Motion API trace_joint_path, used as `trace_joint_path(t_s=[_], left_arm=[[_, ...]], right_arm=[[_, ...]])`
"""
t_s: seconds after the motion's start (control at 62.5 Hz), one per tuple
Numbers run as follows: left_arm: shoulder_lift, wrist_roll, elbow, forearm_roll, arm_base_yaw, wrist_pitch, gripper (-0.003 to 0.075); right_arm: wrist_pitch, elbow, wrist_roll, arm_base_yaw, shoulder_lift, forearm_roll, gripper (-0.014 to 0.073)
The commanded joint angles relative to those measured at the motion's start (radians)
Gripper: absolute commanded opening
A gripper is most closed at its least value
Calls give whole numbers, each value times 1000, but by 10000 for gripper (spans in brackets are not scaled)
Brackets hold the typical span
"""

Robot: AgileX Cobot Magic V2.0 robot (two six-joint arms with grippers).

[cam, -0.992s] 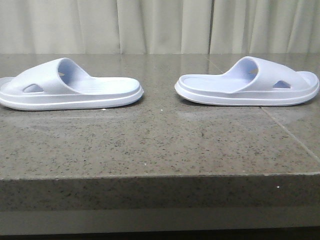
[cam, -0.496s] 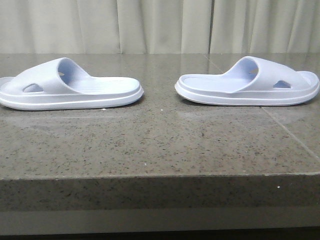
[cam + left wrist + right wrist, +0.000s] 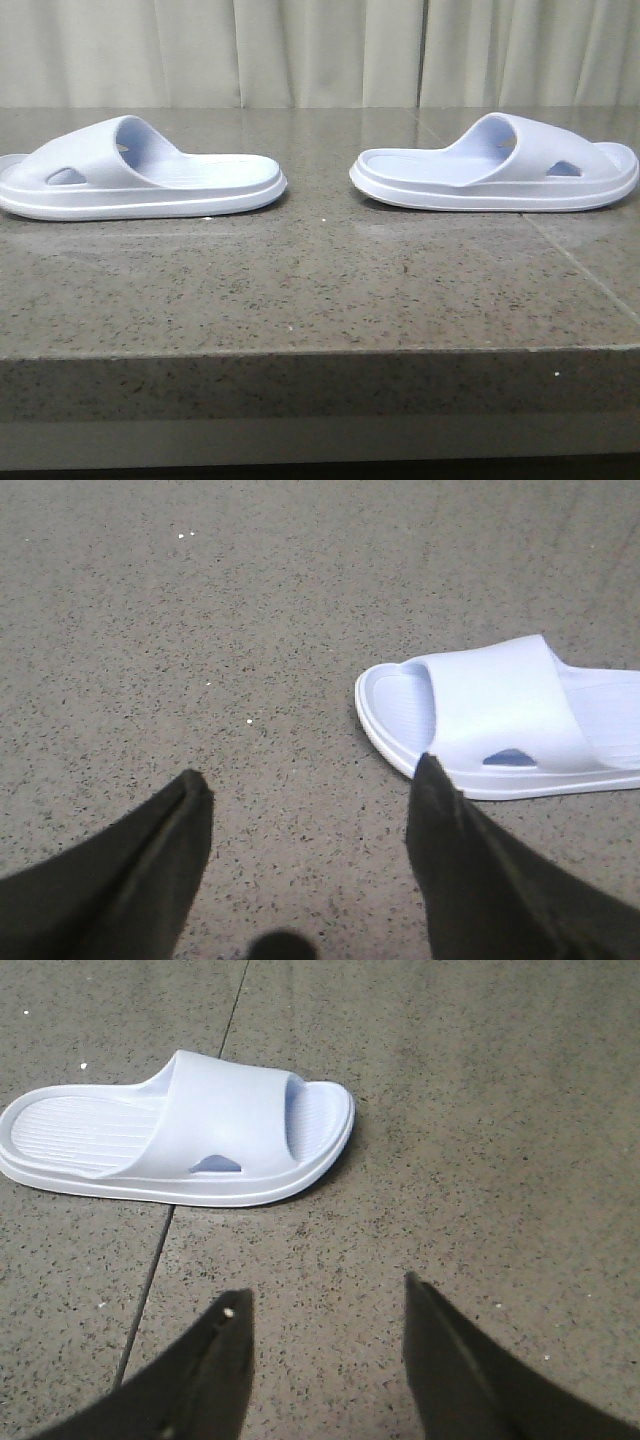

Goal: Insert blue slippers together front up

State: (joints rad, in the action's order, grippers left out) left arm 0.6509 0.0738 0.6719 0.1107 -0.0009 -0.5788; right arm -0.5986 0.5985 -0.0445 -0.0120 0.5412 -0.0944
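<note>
Two pale lavender-blue slippers lie flat on their soles on the stone table, heels toward each other. The left slipper (image 3: 140, 175) is at the left, the right slipper (image 3: 495, 170) at the right. Neither gripper shows in the front view. In the left wrist view my left gripper (image 3: 315, 780) is open and empty above bare table, with the left slipper (image 3: 510, 715) just beyond one fingertip. In the right wrist view my right gripper (image 3: 325, 1295) is open and empty, with the right slipper (image 3: 180, 1130) lying apart from it.
The speckled grey stone table (image 3: 320, 290) has a front edge low in the front view and a seam (image 3: 150, 1280) running past the right slipper. Pale curtains (image 3: 320, 50) hang behind the table.
</note>
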Motion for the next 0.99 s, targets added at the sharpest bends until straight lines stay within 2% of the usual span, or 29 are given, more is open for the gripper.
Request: trace_joint_path(t_s=[0.0,0.144,0.272,0.416,0.528,0.608,0.688,0.8,0.864,0.976], left_arm=[[7,-8,37,52,-4,84,480],[42,-8,40,53,-4,65,480],[130,-8,78,49,-4,-3,480],[310,-8,176,23,0,-105,480],[437,18,260,62,63,-156,480],[511,129,306,184,126,-175,480],[580,289,343,403,194,-207,480],[675,461,385,613,252,-248,480],[726,500,410,668,255,-264,480],[807,500,458,680,241,-269,480]], right_arm=[[59,35,-6,2,9,8,477],[59,35,-6,2,9,8,476],[59,35,-6,2,9,8,476],[59,35,-6,2,9,8,476],[59,35,-6,2,9,8,476],[59,35,-6,2,9,8,476],[59,35,-6,2,9,8,476],[59,35,-6,2,9,8,476],[59,35,-6,2,9,8,476],[59,35,-6,2,9,8,476]])
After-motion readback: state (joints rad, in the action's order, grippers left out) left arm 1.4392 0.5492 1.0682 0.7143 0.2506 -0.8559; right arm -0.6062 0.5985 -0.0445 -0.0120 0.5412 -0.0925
